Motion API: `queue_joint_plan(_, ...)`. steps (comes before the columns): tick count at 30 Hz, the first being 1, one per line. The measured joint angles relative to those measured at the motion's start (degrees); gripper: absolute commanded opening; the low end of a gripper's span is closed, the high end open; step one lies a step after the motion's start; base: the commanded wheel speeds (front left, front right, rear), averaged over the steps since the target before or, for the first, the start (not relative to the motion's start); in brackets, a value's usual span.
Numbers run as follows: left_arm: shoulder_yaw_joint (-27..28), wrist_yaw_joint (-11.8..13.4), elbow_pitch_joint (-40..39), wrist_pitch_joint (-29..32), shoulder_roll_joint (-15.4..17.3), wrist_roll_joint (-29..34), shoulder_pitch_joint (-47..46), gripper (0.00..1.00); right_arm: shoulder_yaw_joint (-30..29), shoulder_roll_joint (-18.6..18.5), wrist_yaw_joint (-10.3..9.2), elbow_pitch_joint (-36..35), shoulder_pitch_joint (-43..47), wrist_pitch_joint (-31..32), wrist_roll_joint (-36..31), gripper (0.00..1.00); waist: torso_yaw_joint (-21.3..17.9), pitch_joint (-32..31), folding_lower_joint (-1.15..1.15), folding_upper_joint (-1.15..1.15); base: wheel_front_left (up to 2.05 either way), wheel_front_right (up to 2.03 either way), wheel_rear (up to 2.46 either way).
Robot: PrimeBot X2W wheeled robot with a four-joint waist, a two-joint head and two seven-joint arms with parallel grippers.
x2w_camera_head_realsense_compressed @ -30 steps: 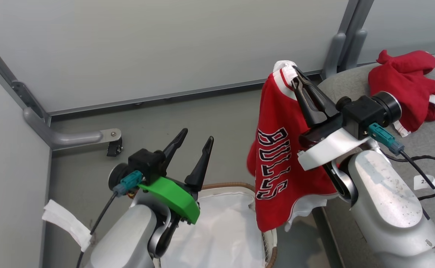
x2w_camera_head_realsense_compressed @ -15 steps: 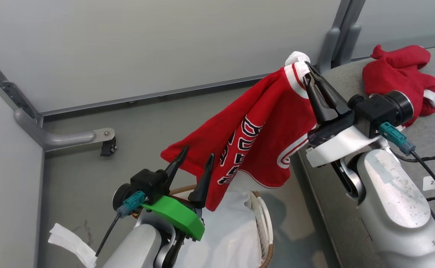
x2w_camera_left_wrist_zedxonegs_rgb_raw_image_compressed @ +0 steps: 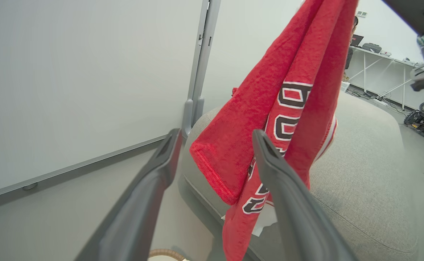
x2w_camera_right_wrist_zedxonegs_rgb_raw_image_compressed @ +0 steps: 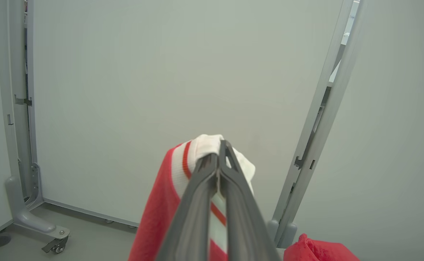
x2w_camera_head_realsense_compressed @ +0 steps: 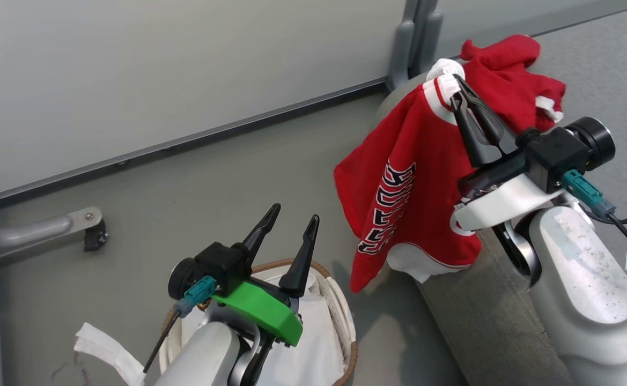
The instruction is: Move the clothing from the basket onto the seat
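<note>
Far left of the head view: grey partition foot with a caster (x2w_camera_head_realsense_compressed: pixel 92 237) resting on the floor. Left gripper (x2w_camera_head_realsense_compressed: pixel 295 213) sits above the basket (x2w_camera_head_realsense_compressed: pixel 340 303), fingers spread wide with nothing between them; the left wrist view agrees, both fingers apart with only air in the gap. Basket stands on the floor just beside the seat's front corner, brown woven rim showing, white liner (x2w_camera_head_realsense_compressed: pixel 313 359) bunched inside; no red fabric seen in the part of it that shows, and the left arm covers the rest. Next to the right: red jersey (x2w_camera_head_realsense_compressed: pixel 415 177) hanging in the air between basket and seat, clear of the basket, its navy lettering (x2w_camera_head_realsense_compressed: pixel 391 209) outlined in white running down the cloth and a white edge at the bottom hem. The lower hem hangs close against the seat's front edge; contact there cannot be judged. Right gripper (x2w_camera_head_realsense_compressed: pixel 455 86) clamped tight on the jersey's white striped band (x2w_camera_head_realsense_compressed: pixel 442 72), fingers pressed together with the band pinched near the tips; the right wrist view shows the same pinch, white cloth bulging either side of the tips. Just behind the right gripper: second red garment (x2w_camera_head_realsense_compressed: pixel 506 75) with white trim, crumpled in a heap on the seat (x2w_camera_head_realsense_compressed: pixel 474 316) near its back corner. Seat is grey woven upholstery, running along the right side under the right arm
</note>
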Motion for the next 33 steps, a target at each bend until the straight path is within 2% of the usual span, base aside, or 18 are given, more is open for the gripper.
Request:
queue_joint_plan(9,-0.81,0.0,-0.27,0.01,-0.26,0.9,-0.02,1.0,-1.59,-1.48,0.0,0.03,-0.8,-0.01,-0.56,0.0,-6.66,1.34,0.0,0.0,0.0,0.0,0.0)
queue_joint_plan(14,-1.02,0.0,-0.82,0.0,-0.26,1.55,-0.2,1.0,-2.52,-2.1,0.0,0.81,-2.74,0.0,-0.91,0.0,-8.08,2.87,0.0,0.0,0.0,0.0,0.0)
queue_joint_plan(18,-1.62,0.0,-1.49,0.01,-0.11,2.08,-1.04,1.0,-3.05,-3.61,0.0,2.12,-7.16,0.0,-1.9,0.0,-8.08,4.7,0.0,0.0,0.0,0.0,0.0)
queue_joint_plan(22,-2.49,0.0,-2.07,0.0,0.3,2.38,-2.08,1.0,-5.91,-7.22,0.0,2.89,-15.0,0.0,-3.46,0.0,-7.48,6.83,0.0,0.0,0.0,0.0,0.0)
queue_joint_plan(29,-3.08,0.0,-3.43,0.0,1.24,2.98,-3.96,1.0,-18.86,-12.99,0.0,5.93,-27.06,-0.03,-3.61,0.0,-5.16,11.03,0.0,0.0,0.0,0.0,0.0)
queue_joint_plan(33,-2.9,0.0,-4.0,0.01,1.91,3.55,-4.98,1.0,-21.48,-14.97,0.0,9.62,-28.73,-0.03,-3.79,0.0,-3.68,13.91,0.0,0.0,0.0,0.0,0.0)
